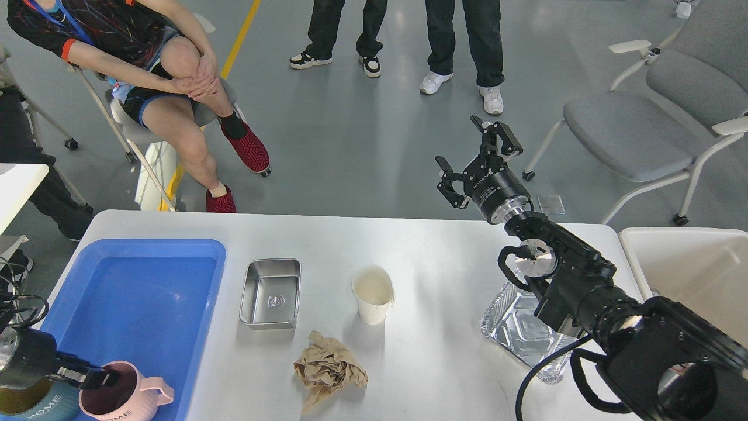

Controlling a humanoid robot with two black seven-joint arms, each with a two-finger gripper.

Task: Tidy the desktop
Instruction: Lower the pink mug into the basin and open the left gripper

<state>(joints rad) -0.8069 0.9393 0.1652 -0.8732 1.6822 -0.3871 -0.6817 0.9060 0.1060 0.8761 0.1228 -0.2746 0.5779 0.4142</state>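
Note:
The white desktop (444,257) carries a blue tray (146,280) at the left. My left gripper (96,379) is shut on the rim of a pink mug (131,400), which is upright at the tray's near left corner. A teal mug marked HOME (38,404) is right beside it, partly hidden by my left arm. My right gripper (476,158) is open and empty, raised above the desktop's far edge. On the desktop lie a steel tray (270,292), a paper cup (372,294), crumpled brown paper (327,369) and a foil container (517,333).
An off-white bin (689,269) stands at the right edge. My right arm covers part of the foil container. People sit and stand beyond the far edge, and grey chairs (637,128) are at the back right.

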